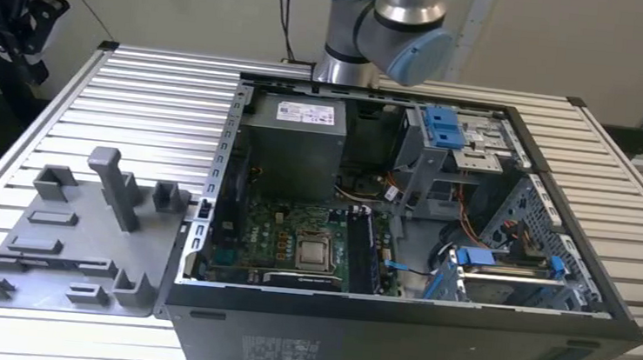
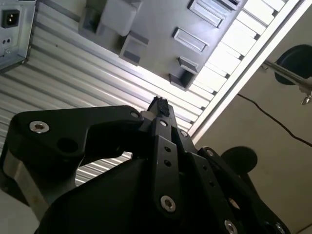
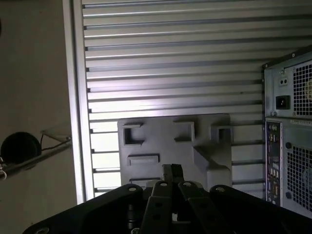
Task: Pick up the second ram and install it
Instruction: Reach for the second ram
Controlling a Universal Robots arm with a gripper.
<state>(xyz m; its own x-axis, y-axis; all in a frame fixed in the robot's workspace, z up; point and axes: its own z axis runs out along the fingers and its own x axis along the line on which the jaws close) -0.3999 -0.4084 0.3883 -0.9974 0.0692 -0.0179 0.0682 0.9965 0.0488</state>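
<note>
I watch from my remote station as a silver-white ribbed aluminium table (image 1: 130,102), striped with thin dark grooves, spans the exterior view. At the exterior view's left lies a flat mid-grey plastic fixture plate (image 1: 59,253). At centre, an open black steel computer case (image 1: 400,348) shows a green circuit board (image 1: 275,237), a silver square processor socket (image 1: 315,252), a grey power-supply box (image 1: 289,147) and bright blue plastic latches (image 1: 445,125). The robot arm (image 1: 409,52) is brushed silver with pale blue caps. In both wrist views the matte black gripper (image 2: 160,103) (image 3: 172,170) is dotted with silver screw heads (image 2: 167,203).
</note>
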